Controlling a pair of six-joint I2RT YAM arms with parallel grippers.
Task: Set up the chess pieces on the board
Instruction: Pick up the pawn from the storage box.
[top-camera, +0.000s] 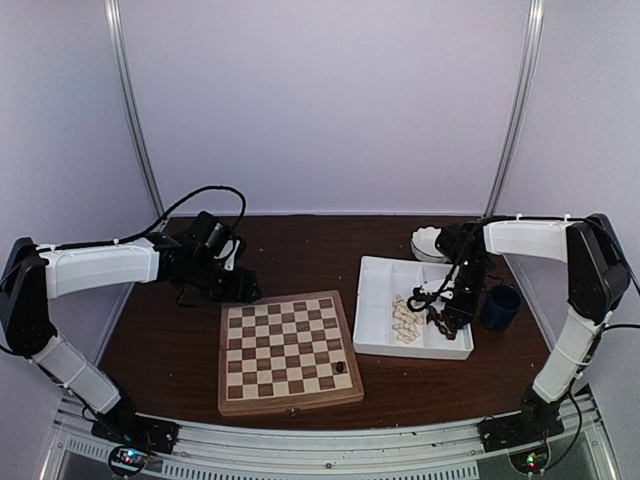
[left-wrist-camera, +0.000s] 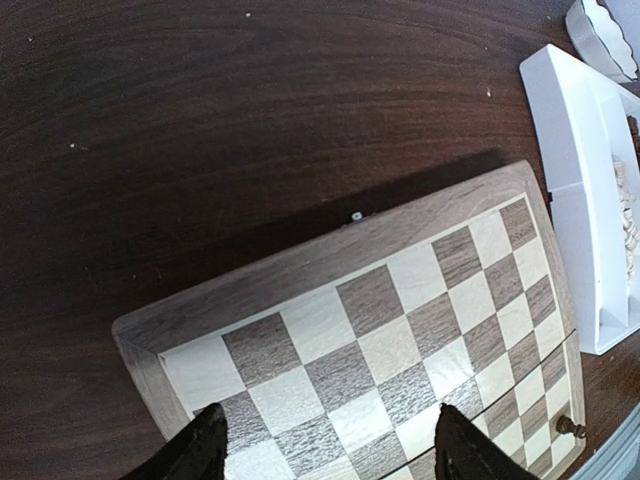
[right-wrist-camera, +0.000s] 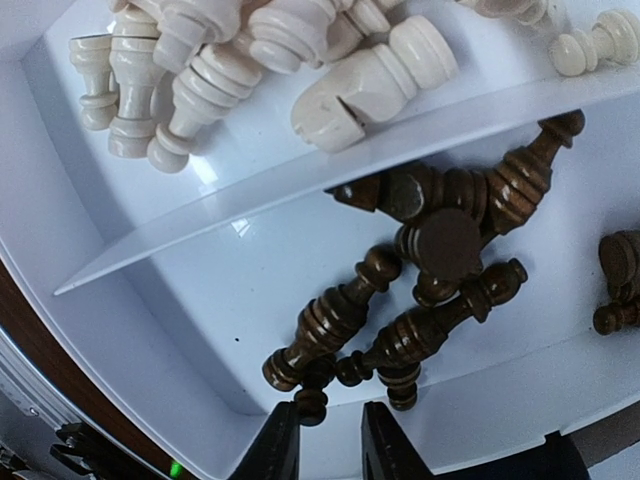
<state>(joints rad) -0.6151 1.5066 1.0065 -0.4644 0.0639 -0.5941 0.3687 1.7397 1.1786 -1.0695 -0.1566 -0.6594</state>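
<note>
The chessboard (top-camera: 290, 350) lies in the middle of the table, with one dark brown piece (top-camera: 341, 367) near its front right corner. My left gripper (top-camera: 235, 290) hovers open and empty over the board's far left corner; its fingers (left-wrist-camera: 205, 445) stand wide apart above the squares (left-wrist-camera: 400, 300). My right gripper (top-camera: 445, 318) is down in the white tray (top-camera: 372, 300), over a heap of dark pieces (right-wrist-camera: 440, 250). Its jaws (right-wrist-camera: 330, 440) are a little apart, with a small dark pawn (right-wrist-camera: 312, 400) at the left fingertip, not clamped. Cream pieces (right-wrist-camera: 250, 50) fill the neighbouring compartment.
A divider wall (right-wrist-camera: 300, 175) separates the cream and dark pieces. A blue cup (top-camera: 500, 307) stands right of the tray and a white scalloped bowl (top-camera: 428, 243) behind it. The board's metal clasp (left-wrist-camera: 356, 215) faces the near side. The tray's edge (left-wrist-camera: 575, 150) lies close to the board.
</note>
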